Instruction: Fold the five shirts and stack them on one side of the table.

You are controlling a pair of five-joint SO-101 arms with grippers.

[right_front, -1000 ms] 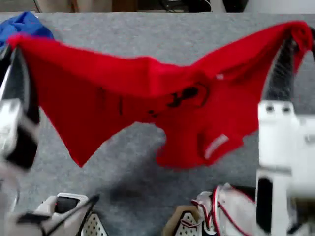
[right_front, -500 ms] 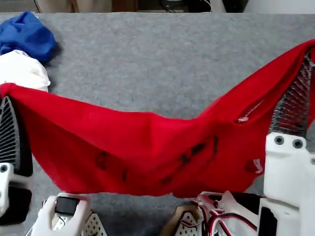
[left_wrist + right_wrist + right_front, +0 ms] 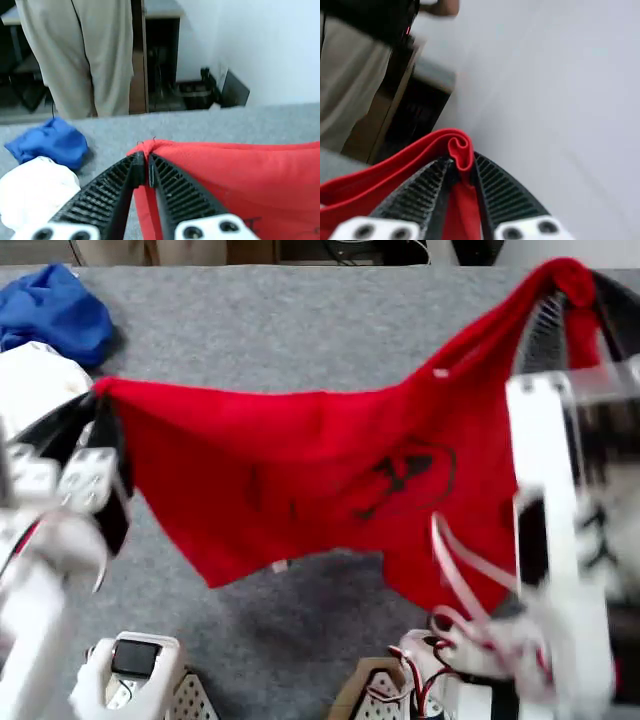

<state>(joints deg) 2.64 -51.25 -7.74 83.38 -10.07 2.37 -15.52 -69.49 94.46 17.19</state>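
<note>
Red shirt (image 3: 320,470) cloth spans the high view from side to side, held up over the grey desk (image 3: 300,320) by both arms. The left tool (image 3: 100,398) pinches one corner at the left. In the left wrist view that tool (image 3: 145,162) has its ribbed black fingers (image 3: 107,187) pressed together on a small peak of the red shirt (image 3: 240,175), with almost no gap between them. The right tool (image 3: 563,282) grips the opposite corner, higher up and nearer the far right side. In the right wrist view the tool (image 3: 461,162) is clamped on a folded bunch of the red shirt (image 3: 395,175), which curls over the fingertips.

Between the two grips the top edge dips a little in the middle. The body of the shirt hangs down below it, with a black print (image 3: 405,475) facing the high camera (whether the lowest hem touches the desk cannot be told).

A crumpled blue shirt (image 3: 55,310) lies at the far left corner of the desk. A bunched white shirt (image 3: 35,380) sits just beside it, close to the left arm. Both appear in the left wrist view, the blue shirt (image 3: 50,142) farther off and the white shirt (image 3: 35,187) nearer the tool.
</note>
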